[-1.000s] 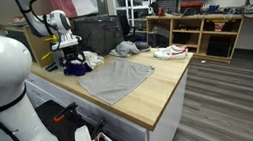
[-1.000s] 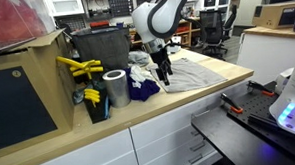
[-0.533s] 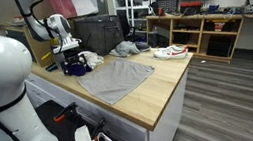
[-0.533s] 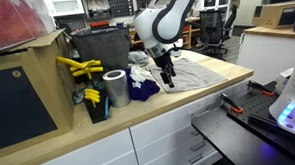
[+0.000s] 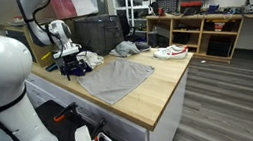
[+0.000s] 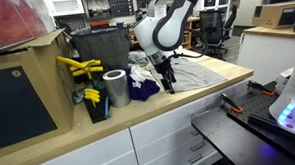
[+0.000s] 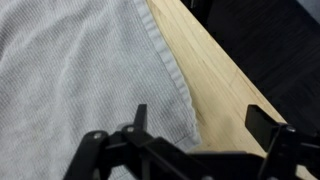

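A robot's gripper (image 5: 68, 63) hangs low over the near end of a grey towel (image 5: 115, 79) spread flat on a wooden counter (image 5: 159, 94), in an exterior view. A dark blue cloth (image 5: 76, 69) lies bunched just beside the gripper. From here the towel runs lengthwise away from the arm, toward a pair of white shoes (image 5: 173, 52) at the counter's far end.

From the opposite side, in an exterior view, the gripper (image 6: 169, 86) points down at a slight tilt with its fingers spread wide and nothing between them. Their tips sit just above the towel (image 6: 195, 74), near the corner closest to the counter's (image 6: 174, 109) front edge. The dark blue cloth (image 6: 141, 90) and a metal can (image 6: 115, 89) stand beside it, on the side away from the towel's open stretch.

The wrist view looks down past the gripper (image 7: 198, 122). One finger is over the towel (image 7: 80, 70) and the other over bare counter (image 7: 215, 70), so the open jaws straddle the towel's hemmed side edge. That hem runs straight ahead up the picture, roughly parallel to the counter's edge, and the corner lies almost directly beneath the fingers. The bulk of the fabric lies to one side of them; whether the tips touch the cloth cannot be told.
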Tool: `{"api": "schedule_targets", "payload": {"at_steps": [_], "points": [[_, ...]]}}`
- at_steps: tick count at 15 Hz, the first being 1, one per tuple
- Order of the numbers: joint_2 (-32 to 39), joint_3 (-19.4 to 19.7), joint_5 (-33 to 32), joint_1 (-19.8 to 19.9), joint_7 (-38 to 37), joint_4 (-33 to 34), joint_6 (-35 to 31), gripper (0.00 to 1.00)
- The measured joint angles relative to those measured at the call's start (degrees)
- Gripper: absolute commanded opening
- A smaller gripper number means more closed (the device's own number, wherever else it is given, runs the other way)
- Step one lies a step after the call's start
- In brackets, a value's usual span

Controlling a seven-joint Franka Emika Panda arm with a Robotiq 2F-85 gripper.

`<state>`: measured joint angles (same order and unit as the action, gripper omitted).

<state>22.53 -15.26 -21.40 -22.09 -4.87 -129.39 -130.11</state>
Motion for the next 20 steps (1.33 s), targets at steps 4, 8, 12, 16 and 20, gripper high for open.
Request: {"api": "schedule_targets", "payload": {"at_steps": [4,8,12,16,20], "points": [[1.5,0.4,0.0,-0.2,0.0,0.8,-0.5,0.51],[2.7,0.5,0.0,-0.3,0.0,1.9,-0.6,0.22],[2.9,0.5,0.2,-0.5,0.0,2.5,-0.6,0.0],[2.2,0.5,1.3,-0.7,0.0,2.7,-0.7,0.01],[-0.8,0.4,4.8,-0.4,0.0,1.6,-0.7,0.01]]}}
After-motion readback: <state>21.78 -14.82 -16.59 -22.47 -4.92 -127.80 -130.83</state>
